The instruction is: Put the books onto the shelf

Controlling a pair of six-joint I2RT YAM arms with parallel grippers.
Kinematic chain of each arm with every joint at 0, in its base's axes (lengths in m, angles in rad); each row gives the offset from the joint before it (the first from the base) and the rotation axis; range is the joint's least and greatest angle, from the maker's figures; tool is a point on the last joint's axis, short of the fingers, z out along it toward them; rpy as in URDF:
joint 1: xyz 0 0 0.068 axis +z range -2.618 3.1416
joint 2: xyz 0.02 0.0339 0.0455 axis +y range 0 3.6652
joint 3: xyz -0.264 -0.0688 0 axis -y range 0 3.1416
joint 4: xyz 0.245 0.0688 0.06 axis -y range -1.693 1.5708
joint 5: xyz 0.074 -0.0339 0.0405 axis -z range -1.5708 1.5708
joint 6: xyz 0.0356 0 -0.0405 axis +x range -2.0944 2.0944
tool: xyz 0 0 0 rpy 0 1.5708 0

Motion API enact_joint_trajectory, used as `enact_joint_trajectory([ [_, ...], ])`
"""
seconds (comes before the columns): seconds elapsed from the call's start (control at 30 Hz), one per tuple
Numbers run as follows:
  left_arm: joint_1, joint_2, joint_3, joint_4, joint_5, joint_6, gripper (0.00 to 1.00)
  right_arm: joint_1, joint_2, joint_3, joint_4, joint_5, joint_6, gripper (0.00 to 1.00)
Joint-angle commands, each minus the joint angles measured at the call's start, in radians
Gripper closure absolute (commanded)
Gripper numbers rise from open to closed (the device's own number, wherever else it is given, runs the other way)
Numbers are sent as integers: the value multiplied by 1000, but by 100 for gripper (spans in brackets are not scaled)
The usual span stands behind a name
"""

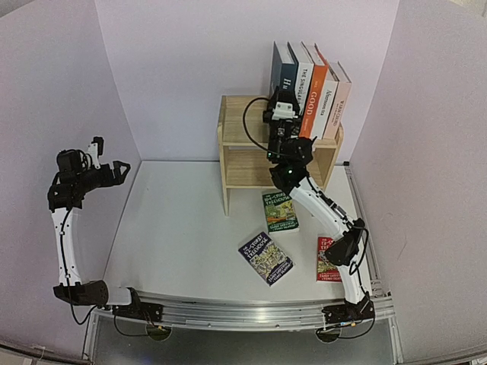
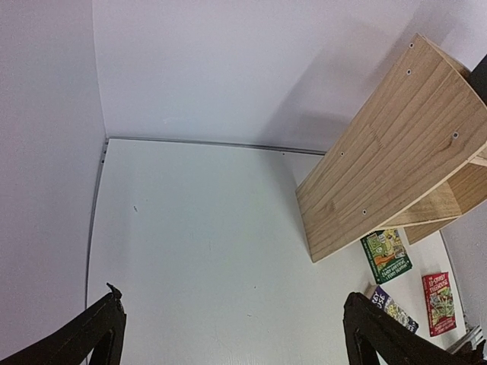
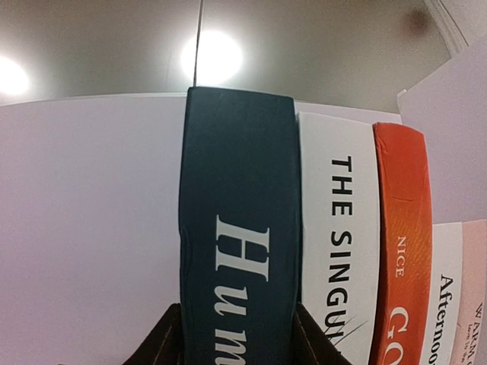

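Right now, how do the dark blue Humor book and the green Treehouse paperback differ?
The dark blue Humor book stands on end atop the shelf; the green Treehouse paperback lies flat on the table. The Humor book is larger, the paperback smaller. The right gripper straddles the Humor book; no gripper is at the paperback. Both show printed titles.

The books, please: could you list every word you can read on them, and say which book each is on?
"Hum", cut off: blue book spine.
"THE SINGU", cut off: white book beside it.
"NICE", "GOOD": orange book.
"Afternoo", cut off: next white book.
"WARM", cut off: end book.
Green paperback, dark paperback, red paperback: print too small.
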Motion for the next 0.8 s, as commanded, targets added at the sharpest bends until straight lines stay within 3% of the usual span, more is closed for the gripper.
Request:
enact_joint_trajectory([
  [0.0, -4, -24, 0, -6, 14, 18, 0, -16, -39, -40, -1, 43, 14, 51],
  [0.53, -19, -30, -37, -17, 77, 20, 0, 31, -103, -94, 49, 47, -54, 48],
  [0.77, -52, -28, -40, 60, 150, 18, 0, 36, -119, -113, 63, 51, -61, 47],
])
